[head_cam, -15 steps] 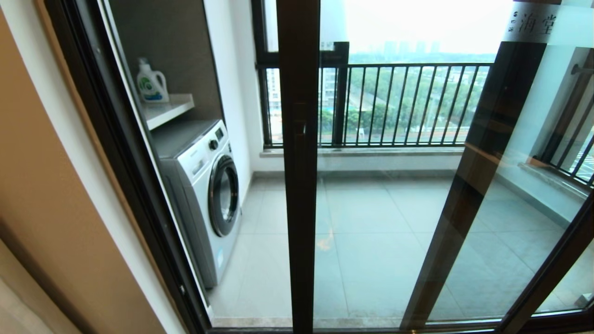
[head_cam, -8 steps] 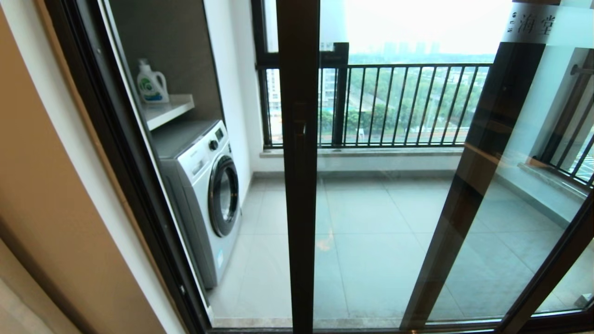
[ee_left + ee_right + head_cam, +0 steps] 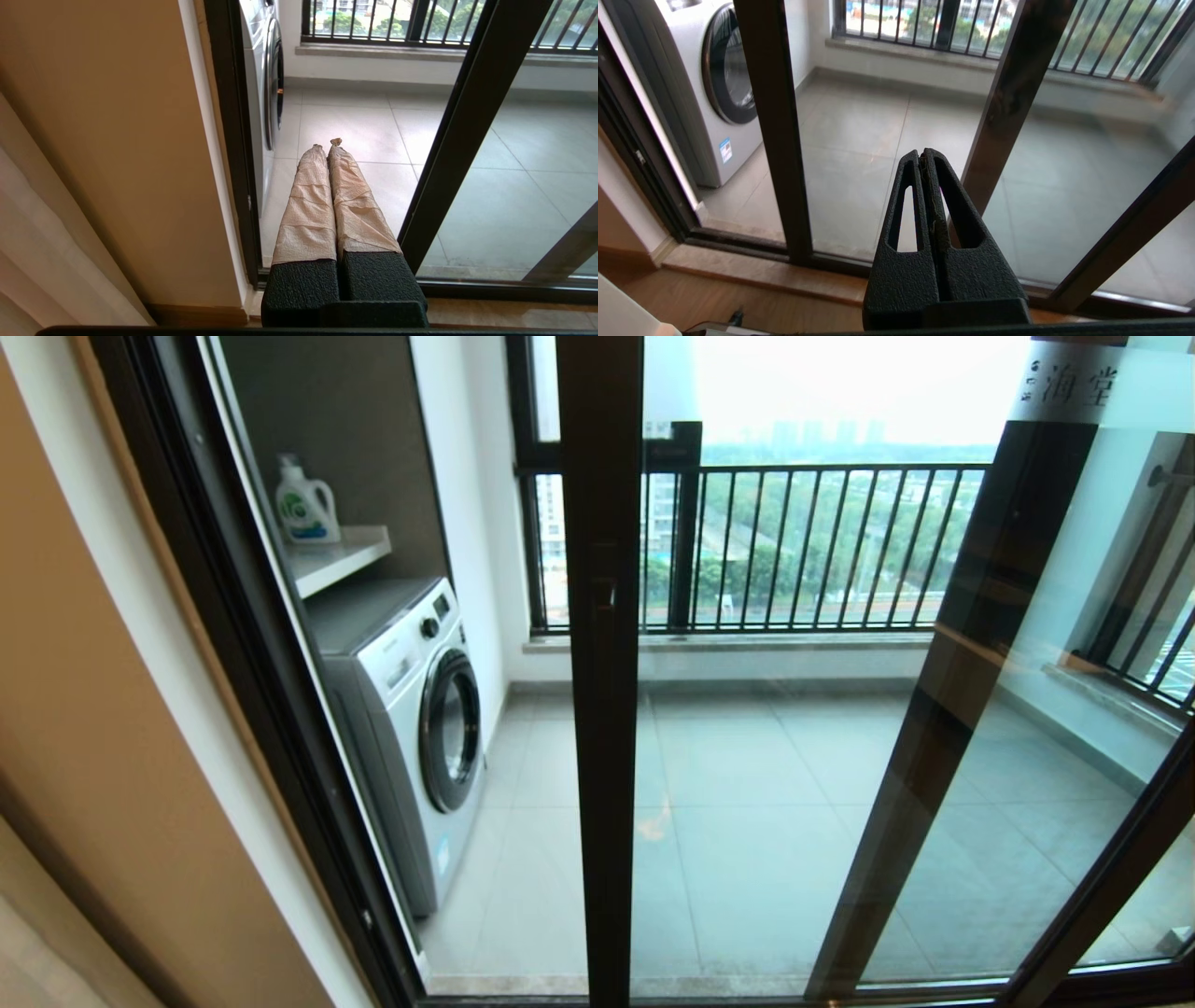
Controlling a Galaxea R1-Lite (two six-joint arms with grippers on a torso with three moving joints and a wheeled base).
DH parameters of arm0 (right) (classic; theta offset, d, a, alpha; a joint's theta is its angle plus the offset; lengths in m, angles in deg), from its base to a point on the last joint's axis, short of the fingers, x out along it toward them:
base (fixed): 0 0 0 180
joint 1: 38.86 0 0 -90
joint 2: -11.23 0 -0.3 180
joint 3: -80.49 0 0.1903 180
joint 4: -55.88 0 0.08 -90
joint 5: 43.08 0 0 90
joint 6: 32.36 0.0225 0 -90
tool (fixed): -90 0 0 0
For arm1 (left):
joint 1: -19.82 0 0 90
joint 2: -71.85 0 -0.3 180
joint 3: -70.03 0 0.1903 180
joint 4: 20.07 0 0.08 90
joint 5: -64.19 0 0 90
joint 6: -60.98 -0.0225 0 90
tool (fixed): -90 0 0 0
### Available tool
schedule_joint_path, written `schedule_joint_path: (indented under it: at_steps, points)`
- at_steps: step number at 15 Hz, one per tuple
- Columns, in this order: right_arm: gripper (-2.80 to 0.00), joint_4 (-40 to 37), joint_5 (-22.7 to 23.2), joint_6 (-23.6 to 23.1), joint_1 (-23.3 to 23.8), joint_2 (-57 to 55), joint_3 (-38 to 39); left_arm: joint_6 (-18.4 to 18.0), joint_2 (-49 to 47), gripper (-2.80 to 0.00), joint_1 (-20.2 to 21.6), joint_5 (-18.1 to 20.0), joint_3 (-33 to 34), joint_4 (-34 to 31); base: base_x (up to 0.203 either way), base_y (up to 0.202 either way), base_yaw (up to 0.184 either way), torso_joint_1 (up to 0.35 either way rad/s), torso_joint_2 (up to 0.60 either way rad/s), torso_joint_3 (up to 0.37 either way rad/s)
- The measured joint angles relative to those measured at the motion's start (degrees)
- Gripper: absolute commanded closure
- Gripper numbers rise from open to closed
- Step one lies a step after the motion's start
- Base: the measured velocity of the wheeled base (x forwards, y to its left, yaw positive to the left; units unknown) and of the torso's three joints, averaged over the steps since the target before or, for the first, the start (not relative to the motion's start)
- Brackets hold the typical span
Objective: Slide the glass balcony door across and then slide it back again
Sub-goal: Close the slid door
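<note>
The glass balcony door (image 3: 775, 784) has a dark brown stile (image 3: 602, 756) running down mid-view, with a dark handle (image 3: 602, 593) on it. Its frosted top strip with Chinese characters (image 3: 1074, 383) is at the upper right. Left of the stile the doorway stands open to the balcony. Neither gripper appears in the head view. My left gripper (image 3: 327, 143), with tape-wrapped fingers, is shut and empty, held low before the opening beside the stile (image 3: 458, 140). My right gripper (image 3: 921, 156) is shut and empty, low in front of the door's pane, right of the stile (image 3: 775, 140).
A white washing machine (image 3: 411, 728) stands on the balcony at the left, under a shelf with a detergent bottle (image 3: 303, 504). A second dark-framed panel's stile (image 3: 943, 737) slants behind the glass. The black-barred railing (image 3: 822, 541) is at the back. The door's outer frame (image 3: 243, 663) borders the tan wall.
</note>
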State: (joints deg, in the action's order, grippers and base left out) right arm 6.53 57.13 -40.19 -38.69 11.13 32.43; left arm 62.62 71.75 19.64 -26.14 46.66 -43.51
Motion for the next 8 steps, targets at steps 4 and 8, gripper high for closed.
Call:
schedule_joint_path:
  at_steps: [4, 8]
  points:
    - [0.0, 20.7, -5.3, -0.6, 0.0, 0.2, 20.5, 0.0, 0.0, 0.0, 0.0, 0.0, 0.0, 0.0, 0.0, 0.0, 0.0, 0.0, 0.0, 0.0]
    - [0.0, 25.9, -8.3, 4.5, -0.1, 0.2, 24.4, 0.0, 0.0, 0.0, 0.0, 0.0, 0.0, 0.0, 0.0, 0.0, 0.0, 0.0, 0.0, 0.0]
